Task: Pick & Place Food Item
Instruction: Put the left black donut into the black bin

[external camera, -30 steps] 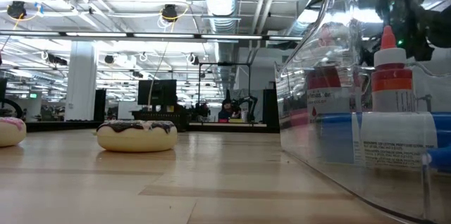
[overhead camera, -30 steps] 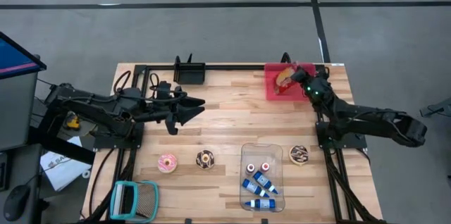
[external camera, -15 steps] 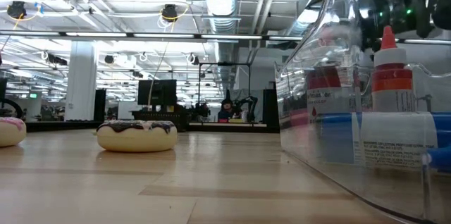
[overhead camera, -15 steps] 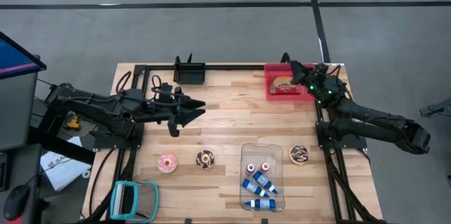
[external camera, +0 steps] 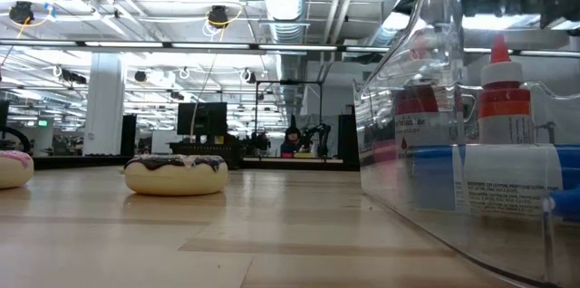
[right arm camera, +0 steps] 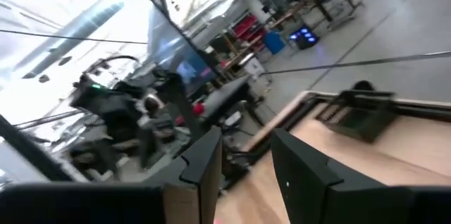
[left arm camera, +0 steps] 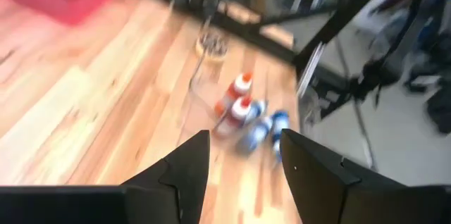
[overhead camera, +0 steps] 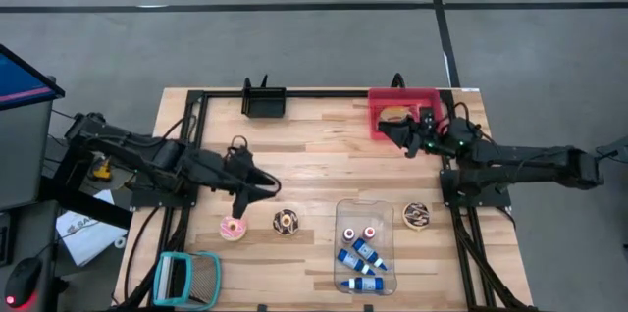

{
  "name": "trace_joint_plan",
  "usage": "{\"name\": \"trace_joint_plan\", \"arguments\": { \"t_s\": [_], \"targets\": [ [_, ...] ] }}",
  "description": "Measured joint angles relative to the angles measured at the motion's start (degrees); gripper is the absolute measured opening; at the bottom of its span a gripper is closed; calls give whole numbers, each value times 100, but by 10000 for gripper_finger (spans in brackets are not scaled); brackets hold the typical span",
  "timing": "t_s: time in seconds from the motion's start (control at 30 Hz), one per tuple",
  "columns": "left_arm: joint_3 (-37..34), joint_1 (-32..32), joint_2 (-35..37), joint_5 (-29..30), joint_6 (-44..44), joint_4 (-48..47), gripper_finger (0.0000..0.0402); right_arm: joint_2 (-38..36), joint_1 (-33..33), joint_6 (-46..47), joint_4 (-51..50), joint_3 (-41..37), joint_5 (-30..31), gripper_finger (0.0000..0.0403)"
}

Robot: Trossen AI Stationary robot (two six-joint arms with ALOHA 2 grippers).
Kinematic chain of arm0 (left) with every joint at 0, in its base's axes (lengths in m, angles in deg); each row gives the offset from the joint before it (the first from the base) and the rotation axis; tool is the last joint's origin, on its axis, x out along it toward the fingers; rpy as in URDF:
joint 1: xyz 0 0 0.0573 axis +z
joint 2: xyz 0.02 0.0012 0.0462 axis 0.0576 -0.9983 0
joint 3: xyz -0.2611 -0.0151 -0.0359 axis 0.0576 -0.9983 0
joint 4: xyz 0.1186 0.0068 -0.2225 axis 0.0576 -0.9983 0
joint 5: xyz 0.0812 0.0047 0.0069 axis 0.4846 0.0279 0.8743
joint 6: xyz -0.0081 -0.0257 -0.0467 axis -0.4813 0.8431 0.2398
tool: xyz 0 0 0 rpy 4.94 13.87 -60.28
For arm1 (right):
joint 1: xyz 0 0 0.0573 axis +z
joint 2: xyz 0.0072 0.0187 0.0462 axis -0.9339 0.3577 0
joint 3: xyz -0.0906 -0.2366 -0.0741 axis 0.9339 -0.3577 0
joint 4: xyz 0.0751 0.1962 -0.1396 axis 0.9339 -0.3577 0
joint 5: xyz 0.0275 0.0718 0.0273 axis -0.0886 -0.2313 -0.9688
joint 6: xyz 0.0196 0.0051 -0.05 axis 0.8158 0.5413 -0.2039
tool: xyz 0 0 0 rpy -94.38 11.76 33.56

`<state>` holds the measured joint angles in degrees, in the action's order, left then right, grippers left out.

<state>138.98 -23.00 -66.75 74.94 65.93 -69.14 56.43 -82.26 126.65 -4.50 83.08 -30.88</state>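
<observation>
A pink-iced donut (overhead camera: 233,227) and a chocolate donut (overhead camera: 286,221) lie flat on the wooden table, with a second chocolate donut (overhead camera: 416,216) further right. A tan food item (overhead camera: 395,113) lies in the red bin (overhead camera: 378,128) at the far right. My left gripper (overhead camera: 267,192) hovers open above the table, just far of the two left donuts, and holds nothing. My right gripper (overhead camera: 391,130) stands open and holds nothing, over the bin's near edge, pointing toward the table's left. In the low view the chocolate donut (external camera: 177,173) and the pink donut (external camera: 11,168) show.
A clear box (overhead camera: 364,245) with several small bottles sits at the near middle, between the donuts. A black holder (overhead camera: 263,102) stands at the far edge, and a teal basket (overhead camera: 188,278) at the near left corner. Bare wood lies in the table's middle.
My right gripper has drawn back from over the red bin toward the near side and swung to point left; the food item stays in the bin. My left gripper has tipped downward and moved toward the near edge, closer to the two left donuts.
</observation>
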Motion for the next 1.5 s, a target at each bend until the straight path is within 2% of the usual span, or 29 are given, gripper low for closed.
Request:
{"name": "trace_joint_plan", "arguments": {
  "t_s": [0.07,0.23,0.4,0.5,0.63,0.77,0.9,1.03,1.2,1.5],
  "targets": [
    [0,-108,-19,-10,0,-258,170,10,268,-1,-56,134,208,118],
    [7,-395,-192,-498,129,-771,170,41,790,-175,-248,463,759,118],
    [9,-788,-463,-899,450,-1529,170,41,1131,-207,-860,779,1147,118],
    [9,-999,-639,-900,585,-2053,170,39,1302,-214,-1127,927,1315,118],
    [7,-1083,-912,-537,743,-2467,170,41,1481,-216,-1204,952,1542,118],
    [7,-926,-1214,-253,937,-2351,170,41,1605,-214,-1262,952,1802,118],
    [7,-580,-1695,-863,1145,-2207,170,41,1686,-212,-1321,952,2005,118],
    [4,-439,-2190,-958,1135,-1770,170,41,1739,-212,-1333,952,2138,118],
    [4,-163,-2568,-853,1236,-1160,170,41,1740,-210,-1333,952,2177,118],
    [4,184,-2950,-707,1130,-902,170,39,1740,-201,-1348,952,2177,118]
  ]
}}
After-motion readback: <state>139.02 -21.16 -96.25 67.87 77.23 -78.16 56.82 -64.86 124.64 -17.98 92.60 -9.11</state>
